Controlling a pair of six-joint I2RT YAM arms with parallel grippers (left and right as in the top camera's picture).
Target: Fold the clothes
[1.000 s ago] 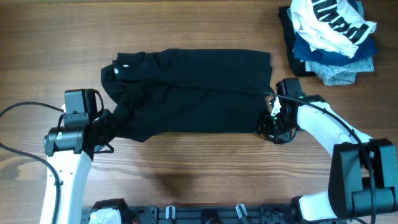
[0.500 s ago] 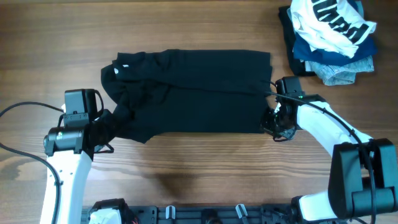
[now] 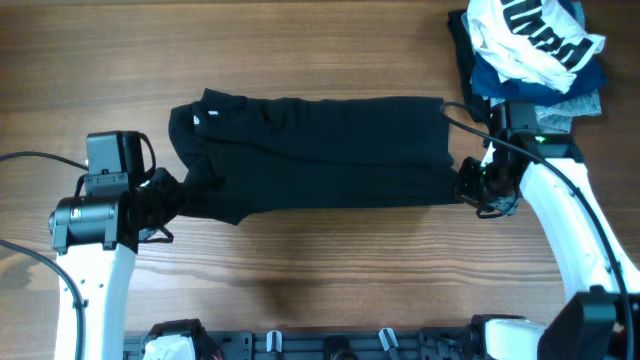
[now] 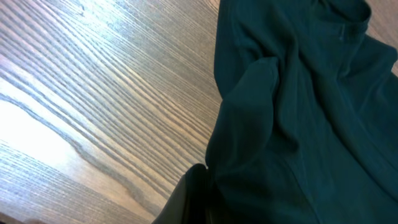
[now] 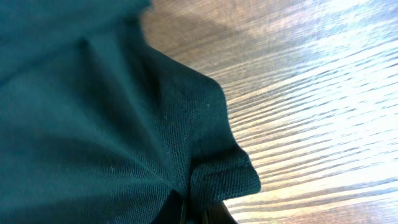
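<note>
The clothes, a black T-shirt (image 3: 320, 150) with a small white mark (image 3: 210, 117) near its left end, lies stretched sideways across the wooden table. My left gripper (image 3: 168, 196) is shut on the shirt's lower left corner. In the left wrist view the fabric (image 4: 298, 118) bunches up from my left gripper (image 4: 198, 202), of which one dark finger shows. My right gripper (image 3: 470, 186) is shut on the lower right corner. The right wrist view shows the knit cloth (image 5: 93, 118) pinched where my right gripper (image 5: 200, 214) meets it.
A pile of other garments (image 3: 530, 60) sits at the far right corner, a white one with black lettering on top of blue and grey ones, close behind the right arm. Bare wood (image 3: 320, 270) lies in front of the shirt. A dark rail (image 3: 330, 345) runs along the near edge.
The right gripper closed on the shirt's right corner and moved right and slightly away. The left gripper rose a little. The shirt now lies pulled out longer and flatter between them.
</note>
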